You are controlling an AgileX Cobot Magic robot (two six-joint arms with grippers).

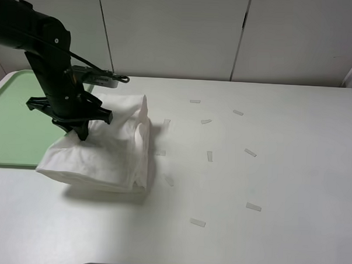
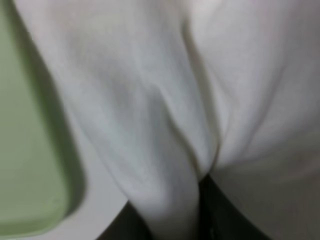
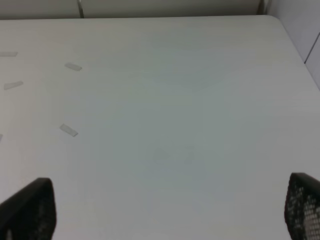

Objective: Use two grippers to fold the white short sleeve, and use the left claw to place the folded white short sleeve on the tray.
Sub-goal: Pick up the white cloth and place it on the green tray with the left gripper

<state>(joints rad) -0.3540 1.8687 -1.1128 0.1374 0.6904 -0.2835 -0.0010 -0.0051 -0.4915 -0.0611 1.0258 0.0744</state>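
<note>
Left arm reaches down from upper left, left claw (image 1: 78,129) pinched on the shirt (image 1: 114,147); right gripper (image 3: 170,210) hangs with fingers (image 3: 30,210) spread wide

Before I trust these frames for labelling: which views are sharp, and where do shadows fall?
Exterior high: sharp, with a soft shadow beside the white short sleeve. Left wrist: blurred, cloth filling the frame, tray at one edge. Right wrist: slightly soft, evenly lit table.

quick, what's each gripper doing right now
Left gripper: closed on the white short sleeve, beside the tray.
Right gripper: open, holding nothing.
</note>
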